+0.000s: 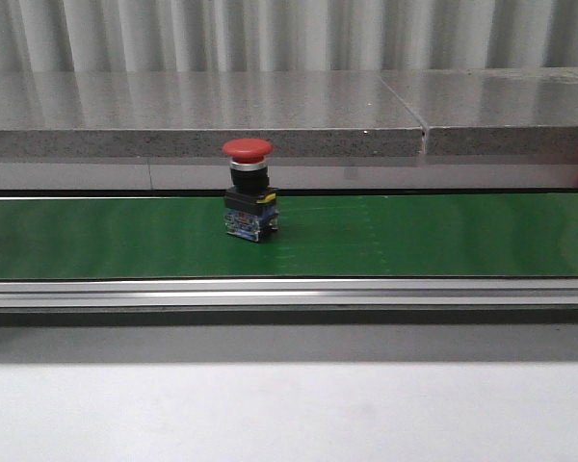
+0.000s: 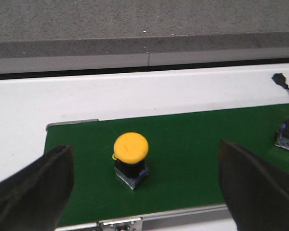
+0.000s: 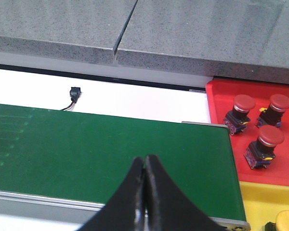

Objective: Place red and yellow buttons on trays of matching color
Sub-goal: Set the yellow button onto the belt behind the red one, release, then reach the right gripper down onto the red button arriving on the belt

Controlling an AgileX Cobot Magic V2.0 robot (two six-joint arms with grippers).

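Risk: tipping tall yellow button (image 2: 131,147) if closing off-centre | left gripper (image 2: 144,187) hanging wide apart, straddling it near green belt (image 2: 192,144) end | right gripper (image 3: 145,192) pinched together, empty, hovering by red tray (image 3: 221,96) holding three red buttons | red button (image 1: 248,189) standing upright mid-belt, possibly riding past reach.

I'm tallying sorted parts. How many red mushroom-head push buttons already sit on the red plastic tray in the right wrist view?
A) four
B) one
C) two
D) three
D: three red mushroom-head push buttons stand upright on the red plastic tray, two further from the camera and one nearer, beside the end of the green conveyor belt.
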